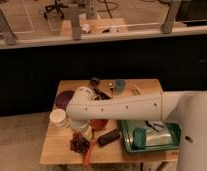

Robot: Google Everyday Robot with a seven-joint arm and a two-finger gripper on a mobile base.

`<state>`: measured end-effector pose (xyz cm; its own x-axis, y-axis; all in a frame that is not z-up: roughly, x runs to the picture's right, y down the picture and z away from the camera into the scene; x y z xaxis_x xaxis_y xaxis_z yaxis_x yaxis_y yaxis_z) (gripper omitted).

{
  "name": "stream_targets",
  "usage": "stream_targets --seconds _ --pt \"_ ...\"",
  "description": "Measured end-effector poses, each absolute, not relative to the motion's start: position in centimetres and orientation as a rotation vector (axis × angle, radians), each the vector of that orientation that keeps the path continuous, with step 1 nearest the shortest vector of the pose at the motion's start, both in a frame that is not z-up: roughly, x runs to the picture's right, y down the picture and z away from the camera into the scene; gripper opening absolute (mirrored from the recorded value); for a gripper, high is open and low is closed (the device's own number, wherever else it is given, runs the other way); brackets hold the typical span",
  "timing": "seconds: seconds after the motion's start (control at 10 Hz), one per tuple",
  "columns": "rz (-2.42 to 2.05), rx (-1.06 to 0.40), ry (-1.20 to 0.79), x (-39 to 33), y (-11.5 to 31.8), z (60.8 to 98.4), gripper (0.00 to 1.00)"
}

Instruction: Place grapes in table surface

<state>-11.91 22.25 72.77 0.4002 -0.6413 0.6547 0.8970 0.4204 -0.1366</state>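
Your claw (86,133) hangs low under the arm's elbow, and you cannot tell whether it is clenched or released. The grapes (78,143) sit just beside it, apparently resting on the bench (56,150). Likely grasping them still remains.

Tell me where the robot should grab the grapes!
Probably pinch the bumpy cluster of grapes across its middle, coming straight down from above: it lies low on the table surface, with an orange thing close beside. The gripper hangs just above it.
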Motion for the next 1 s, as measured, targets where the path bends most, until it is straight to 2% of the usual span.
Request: stream_targets --seconds 0.2,0.5,0.7,0.8,1.0 --pt "-1.203 -0.547 -0.598 -11.6 24.0 74.4 0.80" --pt "-1.308 -0.656 -0.520 -11.4 26.1 76.4 0.80" --pt "-1.331 -0.662 -0.505 -11.3 26.6 77.0 0.79" --pt "-1.338 -0.667 -0.508 -11.3 27.3 77.5 0.73" --pt "-1.344 -0.671 -0.526 -11.5 28.3 78.2 0.52"
